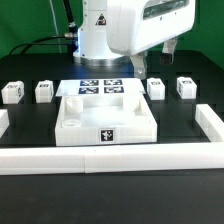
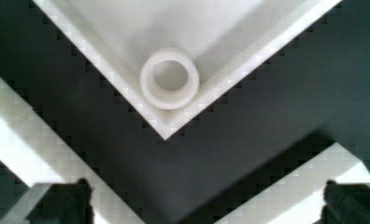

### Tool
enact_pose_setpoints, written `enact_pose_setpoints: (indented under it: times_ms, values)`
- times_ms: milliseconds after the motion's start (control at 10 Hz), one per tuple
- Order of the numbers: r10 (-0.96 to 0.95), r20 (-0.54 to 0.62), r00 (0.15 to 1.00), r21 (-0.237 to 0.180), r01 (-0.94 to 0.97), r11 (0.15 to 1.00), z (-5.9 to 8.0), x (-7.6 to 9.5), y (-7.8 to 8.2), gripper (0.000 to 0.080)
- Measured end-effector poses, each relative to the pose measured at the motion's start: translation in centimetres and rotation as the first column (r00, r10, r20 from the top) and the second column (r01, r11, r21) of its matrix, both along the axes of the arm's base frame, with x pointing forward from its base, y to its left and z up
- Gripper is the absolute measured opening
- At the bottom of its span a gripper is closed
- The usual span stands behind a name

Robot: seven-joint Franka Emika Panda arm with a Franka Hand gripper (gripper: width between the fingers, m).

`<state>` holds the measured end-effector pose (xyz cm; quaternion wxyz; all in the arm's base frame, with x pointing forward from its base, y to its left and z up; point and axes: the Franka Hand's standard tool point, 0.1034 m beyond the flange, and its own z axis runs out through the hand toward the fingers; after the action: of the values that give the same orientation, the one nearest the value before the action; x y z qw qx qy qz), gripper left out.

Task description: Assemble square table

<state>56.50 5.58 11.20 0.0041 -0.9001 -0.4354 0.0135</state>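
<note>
Nearest my exterior camera runs the low white border wall (image 1: 110, 157), crossing the whole front of the black counter (image 1: 30, 125) and turning back at both ends. Behind it, starting from the exterior view's left, I see the far-left leg (image 1: 12, 92) and near it the second leg (image 1: 45, 91), two small white tagged blocks resting apart on the counter. Next comes the tabletop (image 1: 105, 118), a white square tray with a raised rim. It sits open side up in the middle, its front wall close to the border wall and carrying one tag (image 1: 106, 135). Just behind it the marker board (image 1: 100, 88) lies flat. Further to the exterior view's right sit the third leg (image 1: 156, 88) and the far-right leg (image 1: 187, 87). The white arm (image 1: 120, 30) hangs over the back of the scene, with the gripper (image 1: 153, 57) in the air near the third leg, touching nothing. On my wrist camera the gripper (image 2: 203, 203) has its jaws spread wide with nothing between them. It looks down on one corner of the tabletop (image 2: 164, 40), where a round corner hole (image 2: 169, 80) shows. I cannot tell which corner.
</note>
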Motion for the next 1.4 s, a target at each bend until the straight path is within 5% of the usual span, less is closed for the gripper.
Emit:
enact_pose_setpoints:
  times_ms: [1200, 1400]
  values:
    - [0.029, -0.001, 1.0, 0.002, -0.029, 1.0, -0.1, -0.3, -0.2, 0.0649]
    - [0.129, 0.001, 0.992, -0.001, -0.129, 0.992, -0.9, -4.3, -1.4, 0.0649]
